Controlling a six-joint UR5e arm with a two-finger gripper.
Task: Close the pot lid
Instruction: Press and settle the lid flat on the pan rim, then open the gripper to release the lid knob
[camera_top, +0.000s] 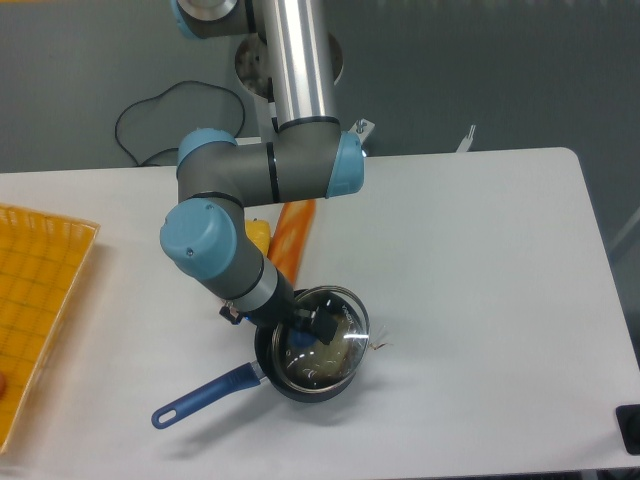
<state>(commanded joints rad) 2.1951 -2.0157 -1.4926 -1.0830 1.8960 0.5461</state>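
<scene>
- The pot (300, 385) sits on the white table (480, 300), its blue handle (200, 397) sticking out toward the front-left.
- The lid (325, 340) is over the pot, looks tilted, with its far-right rim riding a bit past the pot's edge; can't tell if it's fully seated.
- The gripper (312, 328) is right down on the lid's middle where the knob would be. Honestly can't tell whether the fingers are clamped or let go.
- Behind the pot there's an orange carrot-looking thing (290, 235) and a yellow item (258, 237), partly hidden by the arm.
- Far left of the pot: a yellow tray (40, 300).
</scene>
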